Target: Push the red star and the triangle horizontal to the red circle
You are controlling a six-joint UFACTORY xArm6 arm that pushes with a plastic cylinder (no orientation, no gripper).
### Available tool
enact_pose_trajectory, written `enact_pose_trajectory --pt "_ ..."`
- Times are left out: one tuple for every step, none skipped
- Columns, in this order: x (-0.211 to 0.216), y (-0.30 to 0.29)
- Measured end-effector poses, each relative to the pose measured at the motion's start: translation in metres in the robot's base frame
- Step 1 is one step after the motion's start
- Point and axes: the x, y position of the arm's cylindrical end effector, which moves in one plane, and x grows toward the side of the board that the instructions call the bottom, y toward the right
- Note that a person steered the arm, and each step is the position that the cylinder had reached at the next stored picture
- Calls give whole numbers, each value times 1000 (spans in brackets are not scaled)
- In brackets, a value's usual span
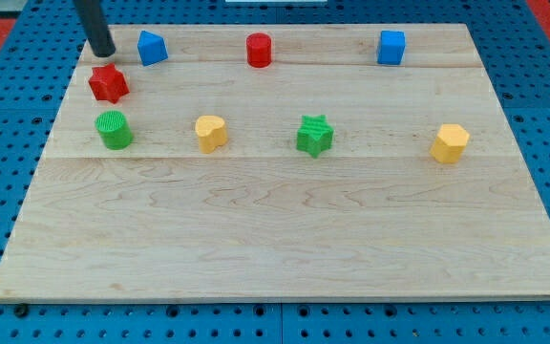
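- Rod's upper part is cut off at the view's top.
- My tip (104, 53), bare and holding nothing, sits just above the red star (109, 84), left of the blue triangle (152, 48); contact with the star seems unlikely.
- Red circle (259, 50) lies farther right.

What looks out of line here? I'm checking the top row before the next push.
The red star sits below the row formed by the blue triangle, red circle and blue cube, so it is not level with the red circle. My tip is just above the star. Nothing looks tipped or damaged.
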Motion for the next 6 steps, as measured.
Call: enact_pose_trajectory --pt "-4 9" --pt "-8 8" --pt "-8 10" --pt "-8 10" --pt "-8 27" --pt "-8 44"
